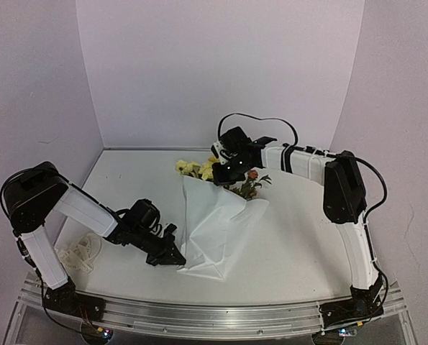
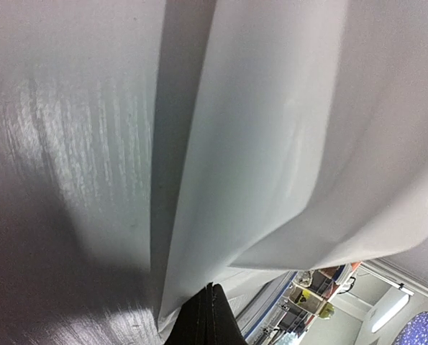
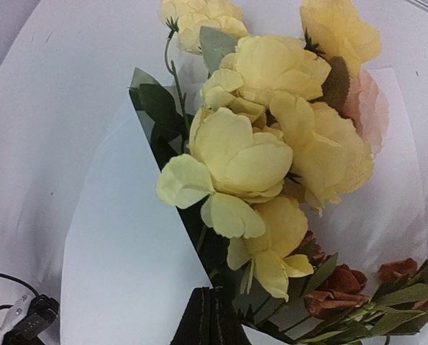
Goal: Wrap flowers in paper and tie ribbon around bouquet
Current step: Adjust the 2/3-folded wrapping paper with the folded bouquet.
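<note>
White creased paper (image 1: 215, 226), ruffled yellow flowers (image 3: 249, 154)

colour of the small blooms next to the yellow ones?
Small blooms are orange-brown; right wrist view shows it best.

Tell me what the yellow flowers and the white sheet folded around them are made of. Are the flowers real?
The flowers look artificial, probably fabric: the pale yellow petals are matte, stiff-edged and evenly coloured, though the pictures cannot prove it. The paper looks like a thin, matte white sheet: it holds sharp creases and has straight cut edges.
</note>
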